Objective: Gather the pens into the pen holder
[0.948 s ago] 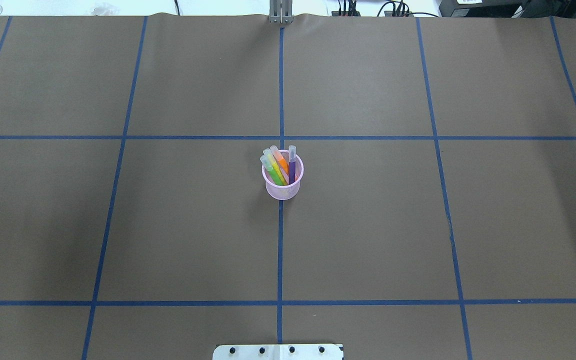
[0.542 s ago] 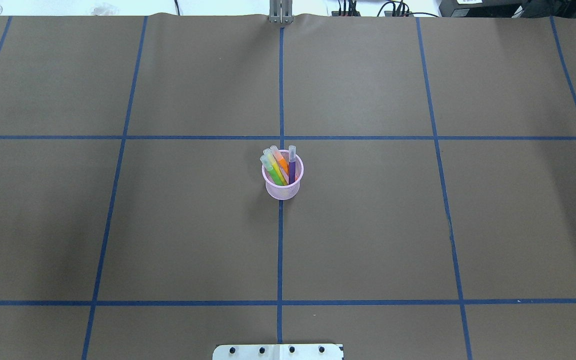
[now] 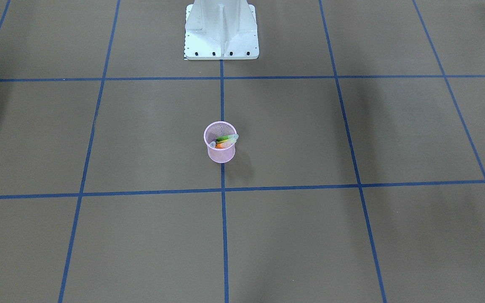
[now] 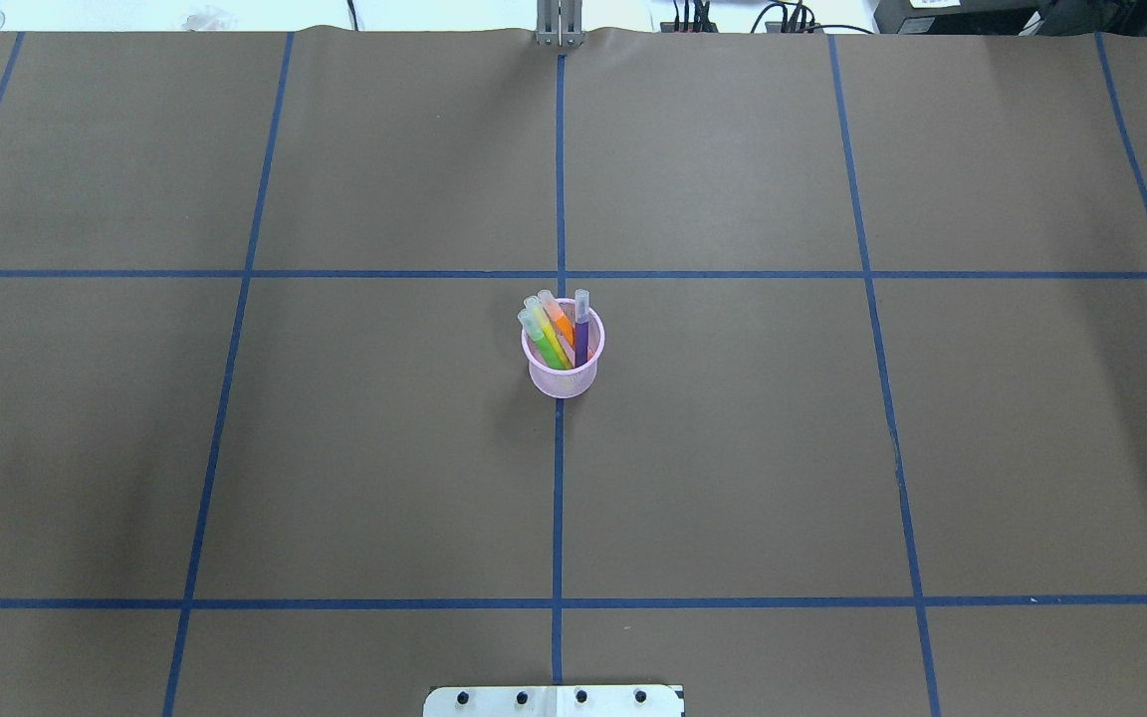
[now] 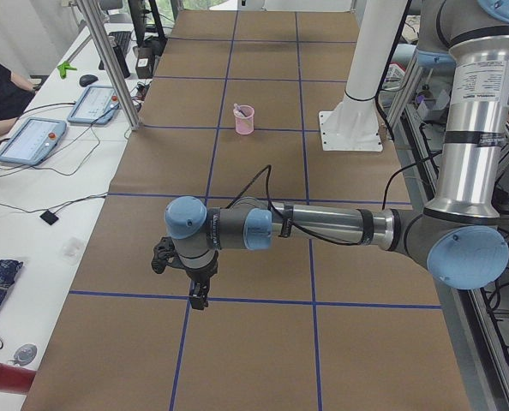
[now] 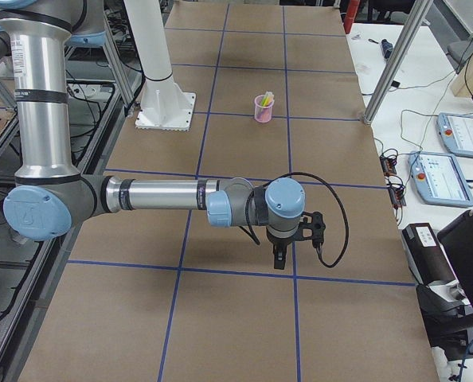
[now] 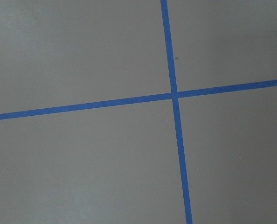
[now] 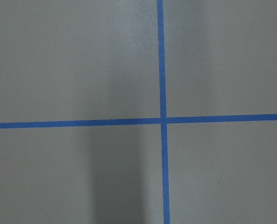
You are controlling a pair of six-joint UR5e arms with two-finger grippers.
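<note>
- The pen holder (image 4: pixel 564 384), a round pink wire-mesh cup with a solid rim, tapers a little toward its base and stands upright on the table's centre line.
- All four slim pens stand inside it, their clear pale caps above the rim: purple pen (image 4: pixel 581 339) upright; orange pen (image 4: pixel 563 328), yellow pen (image 4: pixel 553 345) and green pen (image 4: pixel 546 355) leaning together to my left.
- The table (image 4: pixel 733 448) is covered in matte brown paper, gridded with blue tape (image 4: pixel 558 498).
- My left gripper (image 5: pixel 198 298) and right gripper (image 6: pixel 279 260) hang well apart from the cup, each pointing down over a tape crossing; I cannot tell whether their fingers are apart or together.
</note>
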